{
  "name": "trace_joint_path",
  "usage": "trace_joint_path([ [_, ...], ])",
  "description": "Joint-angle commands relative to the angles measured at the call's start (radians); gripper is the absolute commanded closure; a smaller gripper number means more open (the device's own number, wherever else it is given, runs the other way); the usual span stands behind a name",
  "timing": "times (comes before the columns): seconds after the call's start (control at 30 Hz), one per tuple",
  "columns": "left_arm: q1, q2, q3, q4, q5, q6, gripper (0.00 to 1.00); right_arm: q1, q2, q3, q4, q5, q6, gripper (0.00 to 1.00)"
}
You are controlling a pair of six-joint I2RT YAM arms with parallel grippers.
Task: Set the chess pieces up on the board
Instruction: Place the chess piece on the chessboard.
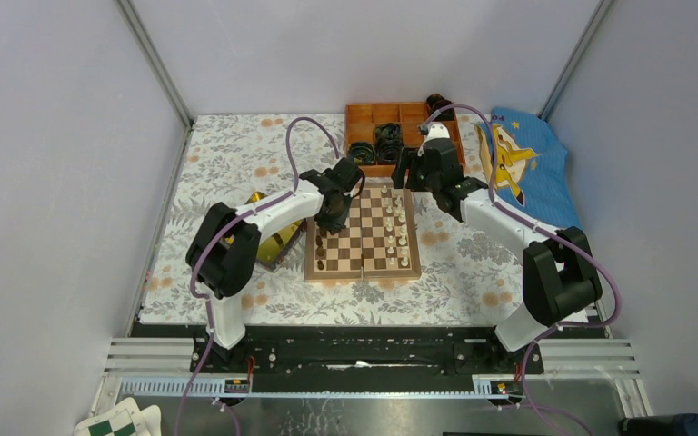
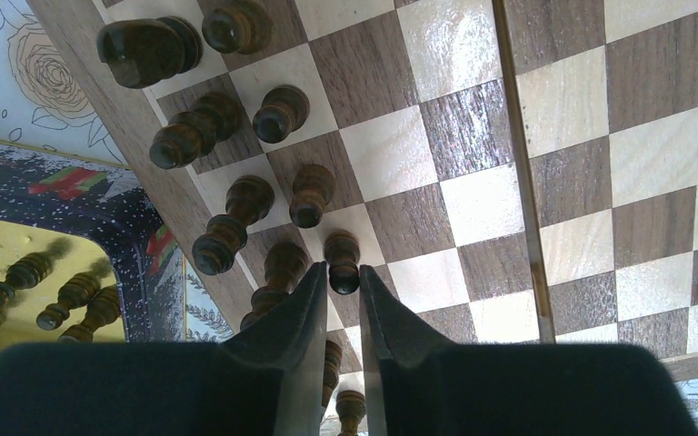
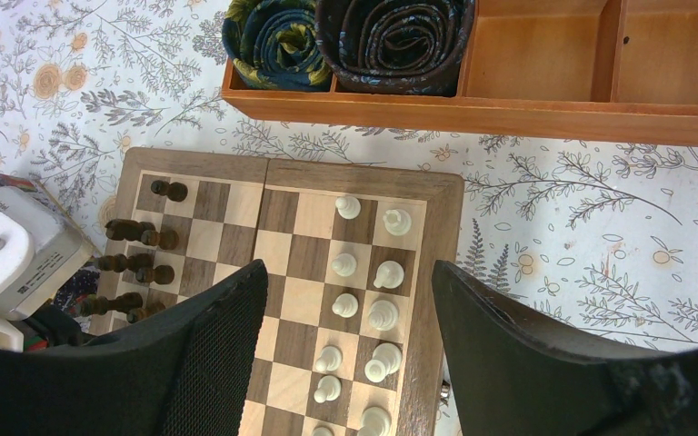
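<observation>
Pawns [image 2: 349, 407] low between the left gripper [image 2: 343, 271] fingers [image 2: 291, 318] show only partly.

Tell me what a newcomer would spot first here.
The chessboard sits mid-table, half set: dark pieces line its left edge, cream pieces its right. The left gripper has its fingers either side of a dark pawn on the board, while the right gripper hangs wide open above the cream rows. More dark chessmen lie in the gold tray left of the board.
</observation>
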Motion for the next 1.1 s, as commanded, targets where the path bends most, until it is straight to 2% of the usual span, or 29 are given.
trace_joint_path([
  [0.0,0.008,0.008,-0.014,0.032,0.003,0.011,0.73,-0.006,-0.004,0.005,0.040,-0.009,-0.003,0.26],
  [0.17,0.008,0.006,-0.016,0.032,0.001,0.011,0.69,-0.007,-0.004,0.005,0.040,-0.011,-0.004,0.26],
  [0.77,-0.002,-0.048,0.045,-0.027,-0.001,-0.008,0.68,-0.006,-0.017,0.002,0.039,-0.015,-0.004,0.25],
  [1.07,-0.043,-0.168,0.110,-0.084,-0.053,-0.053,0.67,-0.006,-0.025,0.001,0.038,-0.016,-0.004,0.26],
])
